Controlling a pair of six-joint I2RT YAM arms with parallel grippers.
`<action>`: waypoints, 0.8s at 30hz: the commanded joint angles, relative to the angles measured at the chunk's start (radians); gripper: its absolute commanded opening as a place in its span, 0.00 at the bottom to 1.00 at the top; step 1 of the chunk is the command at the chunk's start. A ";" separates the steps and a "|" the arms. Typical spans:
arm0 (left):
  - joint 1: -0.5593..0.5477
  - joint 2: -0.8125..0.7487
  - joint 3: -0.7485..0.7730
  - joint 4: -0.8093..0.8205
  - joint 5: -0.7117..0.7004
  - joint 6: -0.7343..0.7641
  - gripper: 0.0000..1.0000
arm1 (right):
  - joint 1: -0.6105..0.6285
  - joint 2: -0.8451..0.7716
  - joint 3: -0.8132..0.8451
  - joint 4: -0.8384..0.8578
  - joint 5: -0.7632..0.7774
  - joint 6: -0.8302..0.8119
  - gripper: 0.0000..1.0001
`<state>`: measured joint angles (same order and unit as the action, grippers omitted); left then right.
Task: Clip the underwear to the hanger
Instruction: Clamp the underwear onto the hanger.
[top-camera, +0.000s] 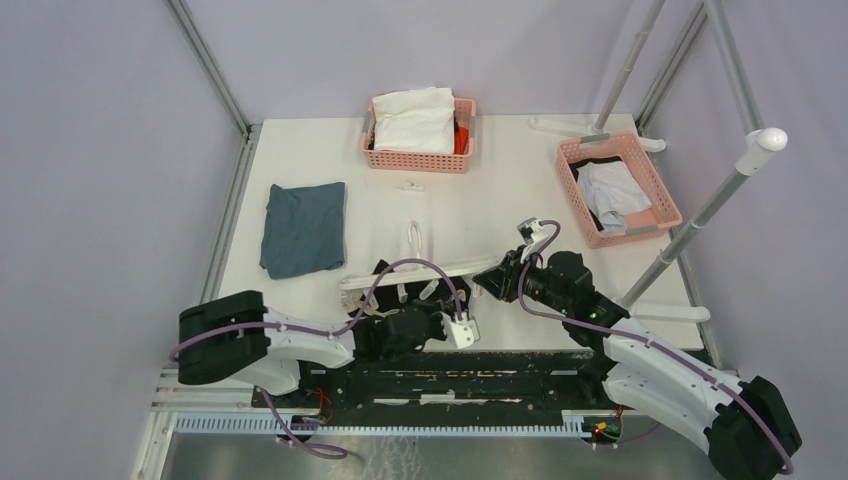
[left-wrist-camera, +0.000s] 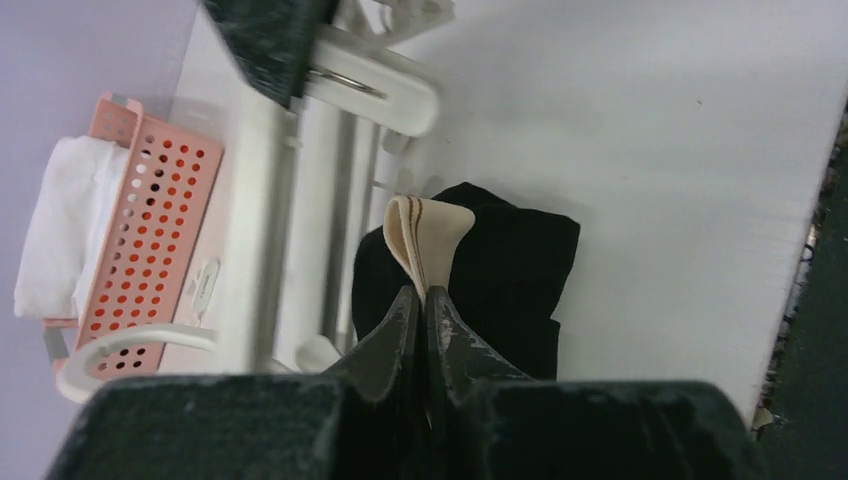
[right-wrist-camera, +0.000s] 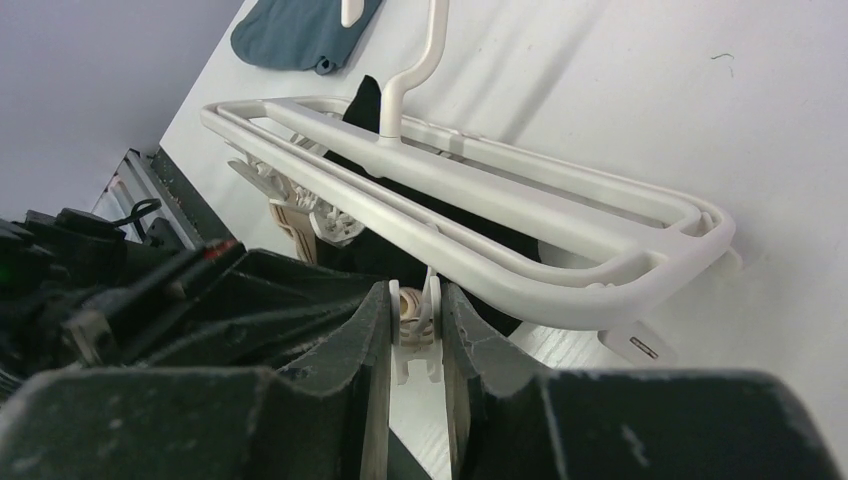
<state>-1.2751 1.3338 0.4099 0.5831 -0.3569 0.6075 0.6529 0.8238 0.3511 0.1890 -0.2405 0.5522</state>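
Zero clips on the fabric yet, as far as I can tell. This looks like setup for the first clip.

The hanger is held up off the counter at a tilt, directly ahead of the right gripper (right-wrist-camera: 415, 300), with its hook on the far side of the frame. Bunched ahead of the left gripper (left-wrist-camera: 424, 298) is the underwear (left-wrist-camera: 510, 270), partly beneath the hanger rails.

Left gripper: closed down on a fold of the tan waistband (left-wrist-camera: 425, 235). The fold sticks up past the fingertips and the black fabric lies slack on the counter beyond.

Right gripper: narrow, fingers pressed on either side of a white clip (right-wrist-camera: 412, 335) that hangs just under the near rail. Can't tell whether the clip mouth is open, since the fingers hide it.

Done: waistband in hand, one clip gripped.

Left:
- Bring the fold into that clip's mouth.
- Let the clip bite, then release both grippers.
- Likely a second clip on the other side of the waistband so it hangs level.

The gap between fold and clip isn't readable from the wrist views. The overhead view shows the two grippers near each other, not touching.
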 joint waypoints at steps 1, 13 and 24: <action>-0.087 0.078 -0.024 0.195 -0.224 -0.036 0.18 | 0.003 -0.014 0.034 0.056 0.017 -0.001 0.11; -0.107 -0.156 -0.041 -0.122 0.251 -0.281 0.51 | 0.003 -0.001 0.031 0.055 0.006 -0.007 0.11; -0.098 -0.187 -0.078 -0.095 0.163 -0.282 0.52 | 0.004 0.005 0.037 0.057 -0.003 -0.004 0.11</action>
<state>-1.3796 1.1774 0.3424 0.4217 -0.1375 0.3378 0.6529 0.8360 0.3511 0.1852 -0.2348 0.5522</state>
